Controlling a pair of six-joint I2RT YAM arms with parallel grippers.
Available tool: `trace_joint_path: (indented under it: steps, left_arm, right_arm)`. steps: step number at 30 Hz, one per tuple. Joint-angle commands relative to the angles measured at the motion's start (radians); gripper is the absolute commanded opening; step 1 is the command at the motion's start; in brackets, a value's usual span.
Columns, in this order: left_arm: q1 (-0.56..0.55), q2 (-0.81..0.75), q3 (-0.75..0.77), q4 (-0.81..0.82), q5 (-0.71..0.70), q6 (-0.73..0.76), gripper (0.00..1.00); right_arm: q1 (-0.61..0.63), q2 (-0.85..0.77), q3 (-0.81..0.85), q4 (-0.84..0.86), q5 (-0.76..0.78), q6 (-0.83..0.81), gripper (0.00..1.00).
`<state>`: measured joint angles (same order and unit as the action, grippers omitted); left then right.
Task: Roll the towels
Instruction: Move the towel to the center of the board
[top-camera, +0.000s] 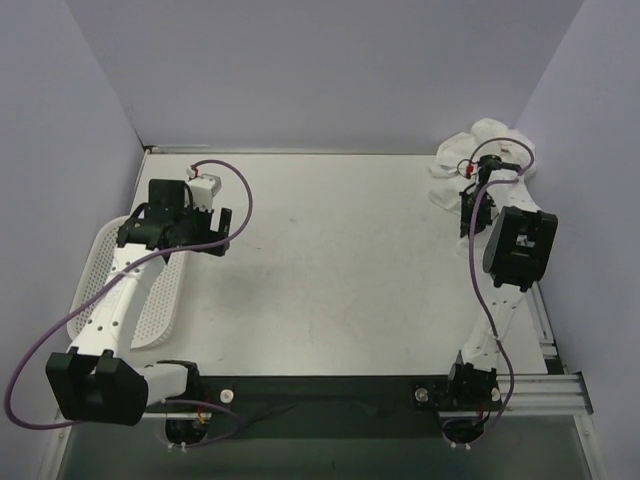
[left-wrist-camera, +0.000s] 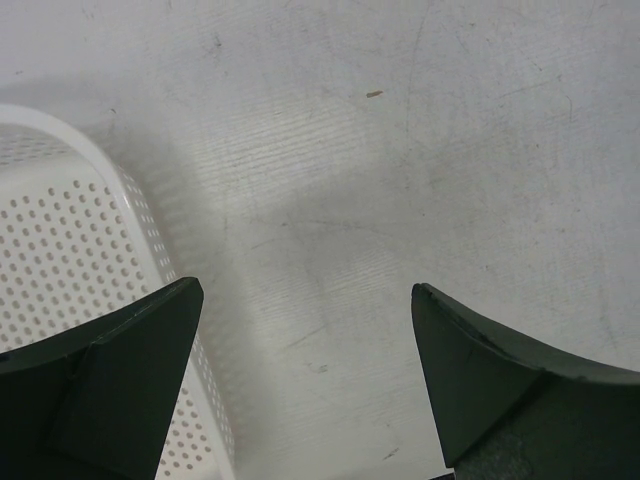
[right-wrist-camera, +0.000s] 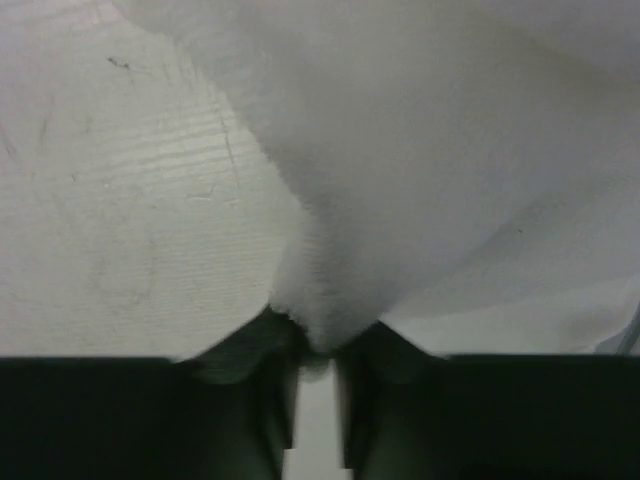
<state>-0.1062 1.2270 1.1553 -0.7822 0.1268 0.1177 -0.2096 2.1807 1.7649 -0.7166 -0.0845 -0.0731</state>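
Note:
A heap of crumpled white towels (top-camera: 492, 146) lies in the far right corner of the table. My right gripper (top-camera: 472, 203) reaches into the heap's near edge. In the right wrist view a fold of towel (right-wrist-camera: 420, 150) hangs down into my right gripper (right-wrist-camera: 318, 342), whose jaws are nearly together and pinch the cloth's tip. My left gripper (top-camera: 222, 230) hovers over bare table at the left, far from the towels. Seen from the left wrist, the left gripper (left-wrist-camera: 307, 345) stands wide open with nothing between its fingers.
A white perforated basket (top-camera: 98, 275) sits at the left edge under the left arm, and its rim (left-wrist-camera: 95, 165) shows beside the left finger. Walls close in the table at the back and both sides. Purple cables loop off both arms.

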Motion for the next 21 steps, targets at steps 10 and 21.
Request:
trace_joint_path:
  steps: [10, 21]
  left_arm:
    - [0.010, -0.017, 0.053, 0.027, 0.250, -0.062, 0.97]
    - [0.039, 0.078, 0.081, 0.060, 0.428, -0.044, 0.97]
  right_arm:
    - [0.537, -0.330, -0.369, -0.115, -0.178, -0.238, 0.00]
    - [0.736, -0.726, -0.810, -0.214, -0.120, -0.499, 0.04]
